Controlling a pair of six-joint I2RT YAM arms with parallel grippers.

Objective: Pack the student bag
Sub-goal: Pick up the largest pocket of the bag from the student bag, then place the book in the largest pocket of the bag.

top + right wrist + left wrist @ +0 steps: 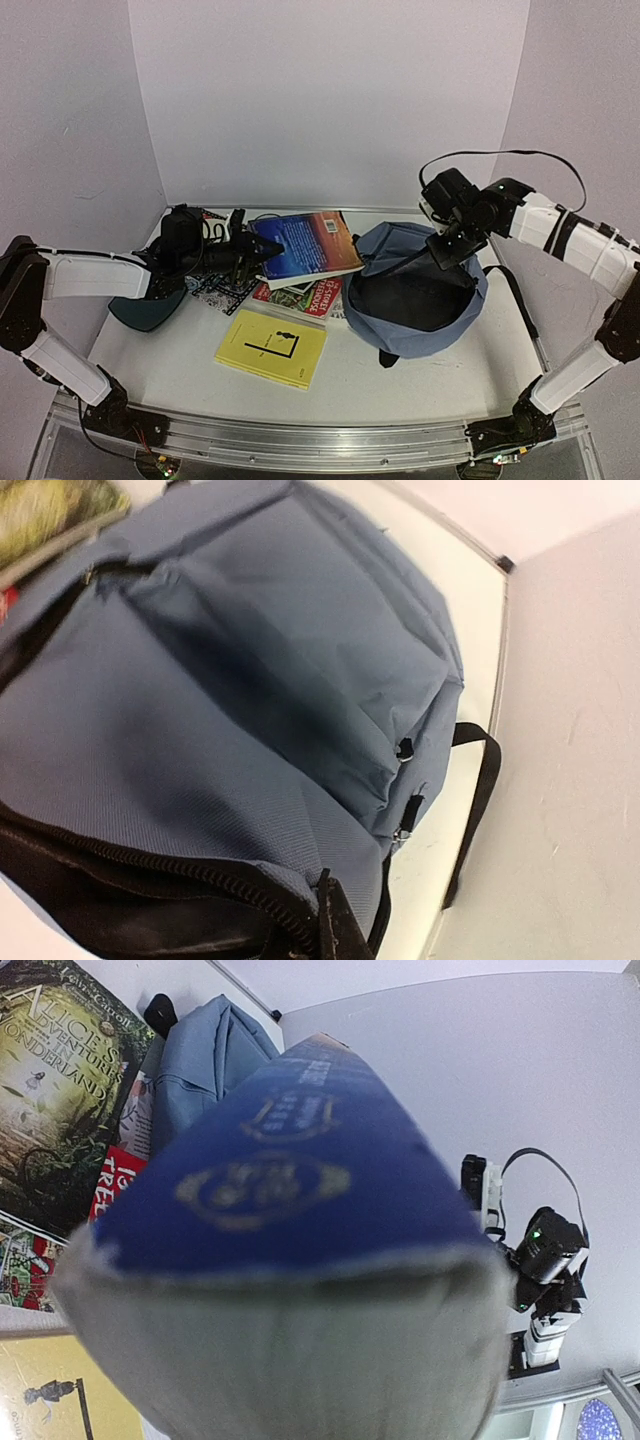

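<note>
The student bag, blue-grey with a dark open mouth, lies on the right half of the table. My right gripper is shut on its back rim. In the right wrist view one dark fingertip pinches the black zipper edge, with the bag's front pocket spreading beyond it. My left gripper is shut on a blue and orange book, held above the other books just left of the bag. That book fills the left wrist view with its blue cover and grey page edge, hiding the fingers.
A yellow book lies at the front centre and a red book under the lifted one. An Alice in Wonderland book lies to the left. A dark teal tray sits under the left arm. A black strap trails toward the right wall.
</note>
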